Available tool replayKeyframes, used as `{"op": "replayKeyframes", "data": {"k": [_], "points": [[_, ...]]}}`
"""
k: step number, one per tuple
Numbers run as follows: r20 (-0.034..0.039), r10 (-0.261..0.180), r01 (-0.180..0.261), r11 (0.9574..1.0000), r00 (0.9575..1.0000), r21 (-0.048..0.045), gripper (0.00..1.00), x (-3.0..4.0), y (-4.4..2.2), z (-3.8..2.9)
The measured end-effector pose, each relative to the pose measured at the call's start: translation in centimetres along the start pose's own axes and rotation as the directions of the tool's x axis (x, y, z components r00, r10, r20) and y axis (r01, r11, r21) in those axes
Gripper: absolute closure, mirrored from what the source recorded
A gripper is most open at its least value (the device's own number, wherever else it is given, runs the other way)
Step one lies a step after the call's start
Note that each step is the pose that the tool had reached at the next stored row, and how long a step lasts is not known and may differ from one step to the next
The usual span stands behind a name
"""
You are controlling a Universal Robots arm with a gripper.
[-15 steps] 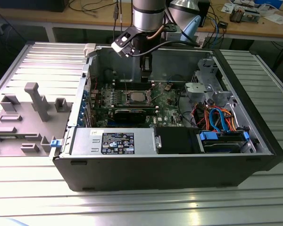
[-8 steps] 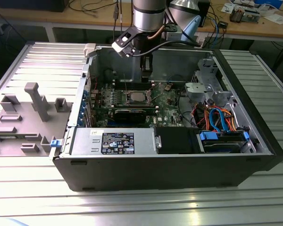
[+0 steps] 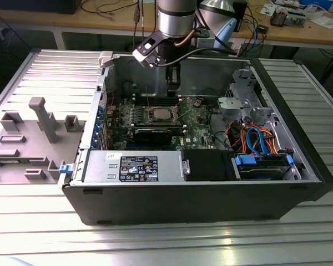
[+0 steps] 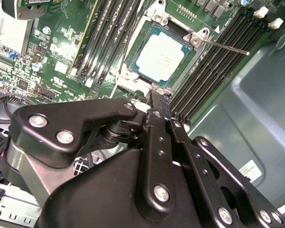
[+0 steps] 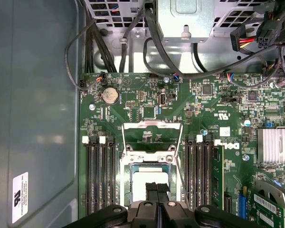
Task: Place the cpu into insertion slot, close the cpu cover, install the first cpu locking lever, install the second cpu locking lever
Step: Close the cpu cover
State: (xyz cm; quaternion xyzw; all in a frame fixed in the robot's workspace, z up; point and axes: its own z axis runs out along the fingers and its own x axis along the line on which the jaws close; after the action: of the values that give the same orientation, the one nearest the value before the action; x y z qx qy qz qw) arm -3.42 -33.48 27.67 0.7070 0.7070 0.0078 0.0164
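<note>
Just above the square silver-rimmed insertion slot (image 5: 149,159), my black gripper (image 5: 157,186) hangs, fingers (image 5: 152,191) pressed together, holding nothing. The pale silver-topped square cpu (image 5: 143,178) sits in that slot. The thin silvery windowed cpu cover (image 5: 152,125) lies open beside it; I'd push its far bar evenly.
</note>
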Motion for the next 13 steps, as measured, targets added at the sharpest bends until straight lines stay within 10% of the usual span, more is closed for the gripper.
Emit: {"op": "replayKeyframes", "data": {"k": [13], "points": [[0.0,0.0,0.0,1.0,1.0,0.0,0.89,0.0,0.42,0.01]]}}
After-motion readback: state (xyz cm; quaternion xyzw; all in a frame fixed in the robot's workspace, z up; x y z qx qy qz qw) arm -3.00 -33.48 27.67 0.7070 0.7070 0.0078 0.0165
